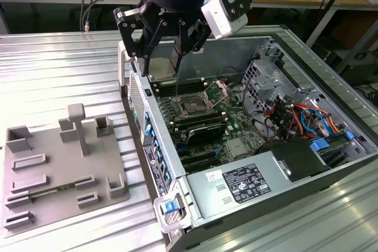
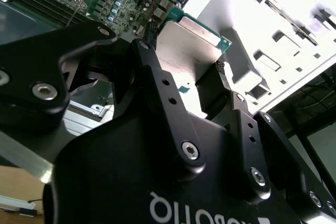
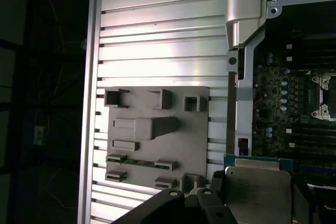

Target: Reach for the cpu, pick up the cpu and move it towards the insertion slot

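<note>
The cpu, a thin square chip with a silvery metal face and a green edge, hangs in the air between my fingers. My gripper is shut on it, above the back left corner of the open computer case. In both wrist views the cpu sits clamped by its two opposite sides. The insertion slot, a square socket with a dark centre and a shiny metal frame, lies on the green board below and to the exterior view's right of the gripper. The first wrist view shows the insertion slot at the picture's edge.
A grey plastic fixture plate with raised blocks lies on the ribbed metal table, on the exterior view's left of the case. The open computer case holds black memory slots, drive bays and coloured cables. A cluttered workbench stands behind.
</note>
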Robot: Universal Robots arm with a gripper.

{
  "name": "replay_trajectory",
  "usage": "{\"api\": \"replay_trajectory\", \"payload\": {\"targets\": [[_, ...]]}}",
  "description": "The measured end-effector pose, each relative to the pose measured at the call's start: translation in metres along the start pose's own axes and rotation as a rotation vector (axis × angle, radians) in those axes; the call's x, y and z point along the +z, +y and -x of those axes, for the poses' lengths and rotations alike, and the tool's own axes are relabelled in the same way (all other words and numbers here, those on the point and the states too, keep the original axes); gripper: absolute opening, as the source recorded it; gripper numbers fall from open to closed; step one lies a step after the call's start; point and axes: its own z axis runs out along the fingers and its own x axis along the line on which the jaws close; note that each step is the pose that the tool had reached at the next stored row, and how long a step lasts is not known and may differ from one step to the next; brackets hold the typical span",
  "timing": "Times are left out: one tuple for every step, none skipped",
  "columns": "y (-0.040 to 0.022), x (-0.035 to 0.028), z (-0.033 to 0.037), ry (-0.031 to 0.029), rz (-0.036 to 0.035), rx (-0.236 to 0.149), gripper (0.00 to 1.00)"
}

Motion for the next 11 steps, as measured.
{"api": "replay_trajectory", "payload": {"targets": [[-0.0001,0.0000,0.0014,0.0000,0.0000,0.000,0.55],[-0.0002,-0.0001,0.0029,0.0000,0.0000,0.000,0.55],[-0.0003,-0.0002,0.0048,0.0001,-0.0001,0.000,0.55],[-0.0003,-0.0002,0.0059,0.0001,-0.0001,0.000,0.55],[-0.0004,-0.0002,0.0076,0.0001,0.0000,0.000,0.55],[-0.0005,-0.0002,0.0093,0.0000,0.0000,0.000,0.55],[-0.0005,-0.0002,0.0103,0.0001,0.0000,0.000,0.55],[-0.0005,-0.0002,0.0112,0.0001,0.0000,0.000,0.55],[-0.0006,-0.0002,0.0120,0.0000,0.0000,0.000,0.55],[-0.0006,-0.0002,0.0133,0.0000,0.0000,0.000,0.55],[-0.0007,-0.0002,0.0141,0.0001,-0.0001,0.000,0.55]]}}
